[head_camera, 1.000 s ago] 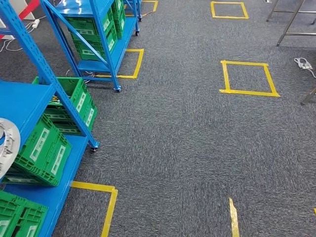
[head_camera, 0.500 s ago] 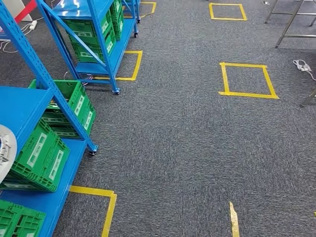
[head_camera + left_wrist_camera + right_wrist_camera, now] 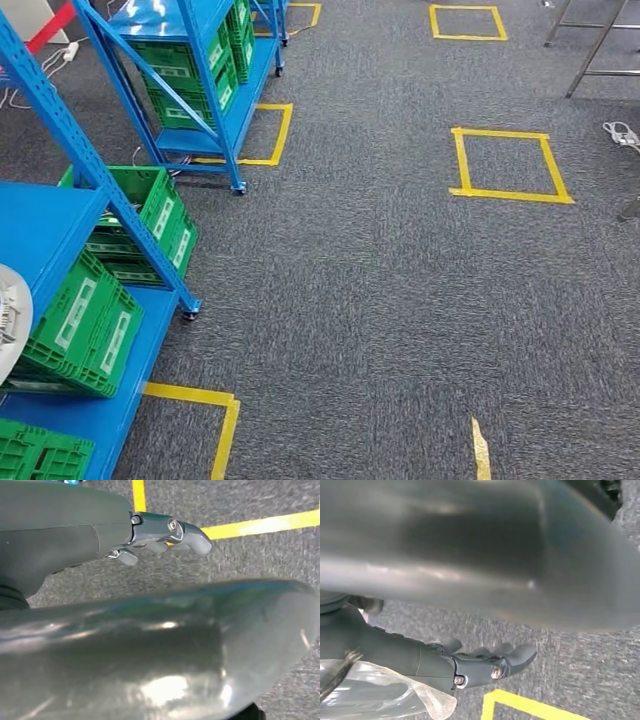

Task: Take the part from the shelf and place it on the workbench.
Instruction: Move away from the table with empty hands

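The part (image 3: pixel 10 312), a pale round metal piece, lies on the blue shelf board (image 3: pixel 45 225) at the far left edge of the head view, cut off by the frame. In the left wrist view my left hand (image 3: pixel 166 532) hangs over the grey carpet with its fingers stretched out and nothing in it. My right hand (image 3: pixel 490 664) likewise hangs over the carpet in the right wrist view, fingers straight and holding nothing. Both hands are far from the part.
Green crates (image 3: pixel 83 320) fill the lower boards of the near blue rack. A second blue rack (image 3: pixel 204 70) with crates stands farther back. Yellow tape squares (image 3: pixel 509 160) mark the carpet. Metal table legs (image 3: pixel 589 45) and a white cable (image 3: pixel 623 132) are at the far right.
The whole picture has shifted slightly down and sideways, so the camera moved. Less of the part shows at the left edge. Nothing on the shelves has moved.
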Available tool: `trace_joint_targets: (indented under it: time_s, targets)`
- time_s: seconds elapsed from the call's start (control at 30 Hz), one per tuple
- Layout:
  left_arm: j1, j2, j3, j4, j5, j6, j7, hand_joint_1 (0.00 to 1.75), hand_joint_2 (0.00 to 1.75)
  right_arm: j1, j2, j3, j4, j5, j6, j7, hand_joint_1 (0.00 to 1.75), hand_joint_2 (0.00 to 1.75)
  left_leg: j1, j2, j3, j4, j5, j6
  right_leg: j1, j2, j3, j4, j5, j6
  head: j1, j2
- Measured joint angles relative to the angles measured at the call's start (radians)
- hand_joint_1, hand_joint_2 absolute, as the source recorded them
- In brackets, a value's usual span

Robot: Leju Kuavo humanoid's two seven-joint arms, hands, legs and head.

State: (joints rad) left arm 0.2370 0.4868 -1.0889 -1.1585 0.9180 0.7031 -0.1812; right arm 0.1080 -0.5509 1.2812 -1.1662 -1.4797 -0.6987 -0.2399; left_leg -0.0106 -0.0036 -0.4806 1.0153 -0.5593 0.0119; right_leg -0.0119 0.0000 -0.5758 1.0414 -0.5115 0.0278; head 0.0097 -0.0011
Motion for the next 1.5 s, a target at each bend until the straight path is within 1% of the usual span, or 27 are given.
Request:
trace_joint_targets:
  time_s: [0.07, 0.13, 0.2, 0.23, 0.27, 0.3, 0.33, 0.37, 0.4, 0.43, 0.47, 0.57, 0.6, 0.67, 0.73, 0.77, 0.8, 0.83, 0.9, 0.93, 0.97, 1.0, 1.1, 1.23, 1.3, 1.43, 1.5]
  targets:
    - [0.000, 0.000, 0.000, 0.001, 0.000, 0.000, 0.000, 0.00, 0.00, 0.001, 0.000, 0.000, 0.000, 0.000, 0.000, -0.001, 0.00, 0.00, 0.002, 0.001, 0.002, 0.002, -0.007, -0.007, -0.002, 0.001, 0.005, -0.004, -0.002, -0.010, -0.002, 0.000]
    - [-0.001, 0.001, 0.000, 0.001, 0.000, 0.000, 0.000, 0.00, 0.00, 0.002, 0.000, 0.001, 0.000, 0.000, 0.000, -0.001, 0.00, 0.00, 0.004, 0.001, -0.021, 0.058, -0.040, -0.017, -0.005, 0.000, 0.015, -0.011, -0.005, -0.020, -0.005, 0.000]
    - [-0.002, 0.000, 0.000, 0.001, 0.000, 0.000, -0.001, 0.00, 0.00, 0.000, 0.000, 0.001, 0.000, 0.000, 0.000, -0.002, 0.00, 0.00, 0.008, 0.001, -0.090, 0.190, -0.094, -0.025, -0.004, -0.001, 0.023, -0.012, -0.012, -0.026, -0.007, 0.000]
    - [-0.002, 0.000, 0.000, 0.002, 0.001, 0.000, -0.001, 0.00, 0.00, 0.000, 0.000, 0.001, 0.000, 0.000, 0.000, -0.001, 0.00, 0.00, 0.009, 0.001, -0.130, 0.254, -0.111, -0.027, -0.003, -0.002, 0.027, -0.012, -0.016, -0.028, -0.007, 0.000]
    - [-0.001, -0.001, 0.000, 0.002, 0.002, 0.000, -0.001, 0.00, 0.00, -0.001, 0.000, 0.001, 0.000, 0.000, 0.000, -0.001, 0.00, 0.00, 0.010, 0.001, -0.157, 0.291, -0.110, -0.028, -0.003, -0.001, 0.031, -0.012, -0.020, -0.029, -0.007, 0.000]
    - [-0.001, -0.001, -0.001, 0.002, 0.002, 0.000, -0.001, 0.00, 0.00, 0.000, 0.000, 0.001, 0.000, 0.000, 0.000, -0.001, 0.00, 0.00, 0.011, 0.001, -0.167, 0.289, -0.086, -0.027, -0.002, -0.001, 0.038, -0.012, -0.024, -0.029, -0.007, 0.000]
    - [0.000, -0.002, -0.001, 0.002, 0.003, 0.000, -0.001, 0.00, 0.00, 0.000, 0.000, 0.001, 0.000, 0.000, 0.000, -0.001, 0.00, 0.00, 0.011, 0.001, -0.159, 0.249, -0.044, -0.024, -0.002, 0.000, 0.046, -0.012, -0.029, -0.028, -0.007, 0.000]
    - [0.000, -0.002, -0.001, 0.002, 0.003, 0.000, -0.001, 0.00, 0.00, 0.000, 0.000, 0.002, 0.000, 0.000, 0.000, -0.001, 0.00, 0.00, 0.010, 0.001, -0.139, 0.183, 0.005, -0.020, -0.001, 0.001, 0.055, -0.013, -0.035, -0.026, -0.007, 0.000]
    - [-0.001, -0.002, -0.001, 0.003, 0.004, 0.000, -0.001, 0.00, 0.00, -0.001, 0.000, 0.002, 0.000, -0.001, 0.000, -0.002, 0.00, 0.00, 0.008, 0.001, -0.117, 0.121, 0.041, -0.015, 0.000, 0.001, 0.061, -0.013, -0.041, -0.022, -0.006, 0.000]
    - [-0.002, -0.002, -0.001, 0.003, 0.007, 0.000, -0.003, 0.00, 0.00, -0.002, 0.000, 0.004, 0.000, -0.002, 0.000, -0.002, 0.00, 0.00, 0.005, 0.001, -0.097, 0.071, 0.061, -0.010, 0.001, 0.002, 0.065, -0.014, -0.045, -0.018, -0.006, 0.000]
    - [-0.004, -0.002, -0.001, 0.004, 0.010, 0.000, -0.005, 0.00, 0.00, -0.004, 0.000, 0.006, 0.000, -0.004, 0.000, -0.004, 0.00, 0.00, 0.002, 0.001, -0.086, 0.043, 0.064, -0.005, 0.001, 0.003, 0.065, -0.016, -0.047, -0.013, -0.006, 0.000]
    - [-0.006, 0.000, -0.001, 0.008, 0.020, 0.000, -0.012, 0.00, 0.00, -0.010, 0.000, 0.015, -0.001, -0.016, 0.000, -0.010, 0.00, 0.00, -0.002, 0.001, -0.074, 0.015, 0.056, 0.007, -0.003, 0.000, 0.062, -0.023, -0.051, 0.003, -0.005, 0.000]
    - [-0.006, 0.000, -0.001, 0.010, 0.022, 0.000, -0.014, 0.00, 0.00, -0.012, 0.000, 0.017, -0.001, -0.019, 0.000, -0.012, 0.00, 0.00, -0.001, 0.001, -0.068, 0.005, 0.058, 0.012, -0.004, -0.001, 0.058, -0.013, -0.061, 0.007, -0.005, 0.000]
    - [-0.008, -0.001, -0.002, 0.012, 0.025, 0.000, -0.016, 0.00, 0.00, -0.018, 0.000, 0.022, -0.001, -0.023, 0.000, -0.016, 0.00, 0.00, 0.003, 0.003, -0.057, -0.008, 0.061, 0.022, -0.003, 0.000, 0.020, 0.068, -0.108, 0.012, -0.004, 0.000]
    - [-0.013, -0.003, -0.001, 0.014, 0.026, 0.000, -0.017, 0.00, 0.00, -0.023, 0.000, 0.025, -0.001, -0.026, 0.000, -0.017, 0.00, 0.00, 0.001, 0.004, -0.053, -0.009, 0.057, 0.028, -0.002, 0.000, -0.058, 0.205, -0.162, 0.015, -0.003, 0.000]
    - [-0.014, -0.004, -0.001, 0.016, 0.026, 0.000, -0.017, 0.00, 0.00, -0.023, 0.000, 0.027, -0.001, -0.028, 0.000, -0.017, 0.00, 0.00, 0.001, 0.004, -0.050, -0.008, 0.053, 0.029, -0.002, 0.000, -0.088, 0.250, -0.169, 0.016, -0.004, 0.000]
    - [-0.014, -0.005, -0.002, 0.017, 0.027, 0.000, -0.017, 0.00, 0.00, -0.023, 0.000, 0.029, -0.001, -0.030, 0.000, -0.017, 0.00, 0.00, 0.000, 0.004, -0.045, -0.008, 0.049, 0.029, -0.002, 0.000, -0.101, 0.260, -0.153, 0.017, -0.003, 0.000]
    - [-0.014, -0.006, -0.002, 0.018, 0.027, 0.000, -0.018, 0.00, 0.00, -0.023, 0.000, 0.031, -0.001, -0.031, 0.000, -0.017, 0.00, 0.00, 0.000, 0.003, -0.039, -0.008, 0.044, 0.027, -0.002, 0.000, -0.094, 0.228, -0.118, 0.017, -0.003, 0.000]
    - [-0.015, -0.008, -0.002, 0.021, 0.027, 0.000, -0.018, 0.00, 0.00, -0.024, -0.001, 0.035, 0.000, -0.033, 0.000, -0.019, 0.00, 0.00, -0.001, 0.002, -0.022, -0.007, 0.032, 0.021, -0.002, -0.001, -0.039, 0.096, -0.036, 0.013, -0.003, 0.000]
    - [-0.016, -0.009, -0.002, 0.022, 0.027, 0.000, -0.019, 0.00, 0.00, -0.026, -0.002, 0.037, 0.000, -0.035, 0.000, -0.021, 0.00, 0.00, -0.002, 0.001, -0.018, -0.004, 0.025, 0.016, -0.001, -0.001, -0.011, 0.039, -0.012, 0.010, -0.004, 0.000]
    - [-0.017, -0.009, -0.002, 0.023, 0.027, 0.000, -0.020, 0.00, 0.00, -0.026, -0.002, 0.039, 0.000, -0.037, 0.000, -0.023, 0.00, 0.00, -0.005, 0.001, -0.016, -0.001, 0.020, 0.012, -0.001, -0.001, 0.007, 0.002, -0.002, 0.007, -0.004, 0.000]
    - [-0.019, -0.009, -0.002, 0.025, 0.028, 0.000, -0.022, 0.00, 0.00, -0.027, -0.002, 0.041, 0.000, -0.039, 0.000, -0.025, 0.00, 0.00, -0.007, 0.001, -0.017, 0.001, 0.018, 0.014, -0.001, 0.000, 0.014, -0.010, -0.004, 0.005, -0.005, 0.000]
    - [-0.021, -0.008, -0.005, 0.029, 0.029, 0.000, -0.029, 0.00, 0.00, -0.026, -0.002, 0.045, 0.000, -0.047, 0.000, -0.029, 0.00, 0.00, -0.009, 0.001, -0.016, 0.000, 0.020, 0.032, -0.001, 0.001, 0.016, -0.017, -0.001, 0.004, -0.005, 0.000]
    - [-0.023, -0.009, -0.008, 0.034, 0.027, 0.000, -0.033, 0.00, 0.00, -0.029, -0.002, 0.049, 0.000, -0.053, 0.000, -0.034, 0.00, 0.00, -0.008, 0.001, -0.013, -0.007, 0.020, 0.033, 0.002, 0.001, 0.017, -0.017, -0.007, -0.005, -0.005, 0.000]
    - [-0.024, -0.009, -0.009, 0.036, 0.026, 0.000, -0.033, 0.00, 0.00, -0.029, -0.002, 0.049, 0.000, -0.054, 0.000, -0.035, 0.00, 0.00, -0.007, 0.001, -0.013, -0.009, 0.019, 0.029, 0.004, 0.000, 0.018, -0.017, -0.009, -0.007, -0.005, 0.000]
    - [-0.025, -0.011, -0.015, 0.039, 0.026, 0.000, -0.033, 0.00, 0.00, -0.029, -0.002, 0.050, 0.000, -0.055, 0.000, -0.035, 0.00, 0.00, -0.003, 0.001, -0.012, -0.013, 0.020, 0.004, 0.006, -0.001, 0.019, -0.017, -0.009, -0.009, -0.005, 0.000]
    - [-0.026, -0.013, -0.017, 0.041, 0.026, 0.000, -0.033, 0.00, 0.00, -0.029, -0.002, 0.050, 0.000, -0.055, 0.000, -0.035, 0.00, 0.00, -0.003, 0.001, -0.012, -0.013, 0.020, 0.003, 0.006, -0.001, 0.019, -0.017, -0.008, -0.010, -0.005, 0.000]
